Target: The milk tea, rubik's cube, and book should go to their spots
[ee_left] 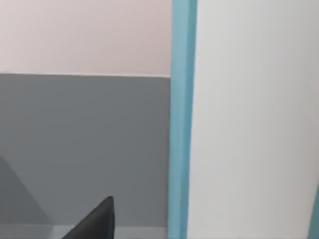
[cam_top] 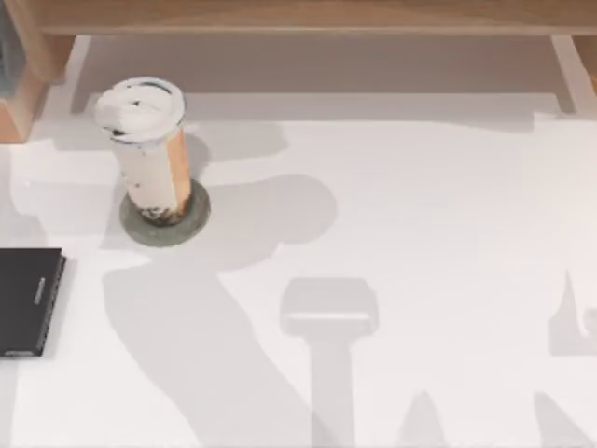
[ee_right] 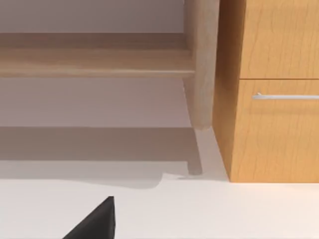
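Note:
The milk tea (cam_top: 149,154), a lidded cup with an orange-brown label, stands upright on the round grey coaster (cam_top: 191,224) at the table's back left. A flat black slab (cam_top: 28,299) lies at the left edge. In the left wrist view the book (ee_left: 182,119) looms very close, showing its teal cover edge and white page face. A dark part of my left gripper (ee_left: 94,221) shows beside it, and I cannot tell whether it touches the book. Over bare white table, a dark part of my right gripper (ee_right: 94,221) faces a wooden shelf. The rubik's cube is out of view.
A wooden shelf (cam_top: 298,14) runs along the table's back edge, with a wooden block (cam_top: 19,103) at the back left. The right wrist view shows a shelf post (ee_right: 202,64) and a drawer cabinet (ee_right: 279,94). Arm shadows fall across the table's middle and front.

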You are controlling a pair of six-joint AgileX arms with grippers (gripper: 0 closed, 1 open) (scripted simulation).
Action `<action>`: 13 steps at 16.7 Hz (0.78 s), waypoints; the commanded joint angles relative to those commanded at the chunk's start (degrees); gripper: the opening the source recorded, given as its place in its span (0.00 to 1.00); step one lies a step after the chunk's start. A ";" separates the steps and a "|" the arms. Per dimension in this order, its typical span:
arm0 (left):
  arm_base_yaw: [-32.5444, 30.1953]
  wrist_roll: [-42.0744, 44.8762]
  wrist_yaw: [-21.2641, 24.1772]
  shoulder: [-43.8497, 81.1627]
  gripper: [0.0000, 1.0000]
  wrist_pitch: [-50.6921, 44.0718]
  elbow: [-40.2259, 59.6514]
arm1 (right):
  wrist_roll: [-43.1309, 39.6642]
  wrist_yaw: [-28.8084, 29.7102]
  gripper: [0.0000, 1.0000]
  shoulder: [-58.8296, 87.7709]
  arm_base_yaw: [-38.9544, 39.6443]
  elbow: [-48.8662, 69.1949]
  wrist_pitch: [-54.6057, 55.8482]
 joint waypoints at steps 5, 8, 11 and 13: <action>0.71 -0.03 0.79 4.46 1.00 1.05 3.41 | 0.00 0.00 1.00 0.00 0.00 0.00 0.00; 0.64 -0.03 0.84 4.90 1.00 1.25 3.64 | 0.00 0.00 1.00 0.00 0.00 0.00 0.00; 0.64 -0.03 0.84 4.90 0.85 1.25 3.64 | 0.00 0.00 1.00 0.00 0.00 0.00 0.00; 0.64 -0.03 0.84 4.90 0.70 1.25 3.64 | 0.00 0.00 1.00 0.00 0.00 0.00 0.00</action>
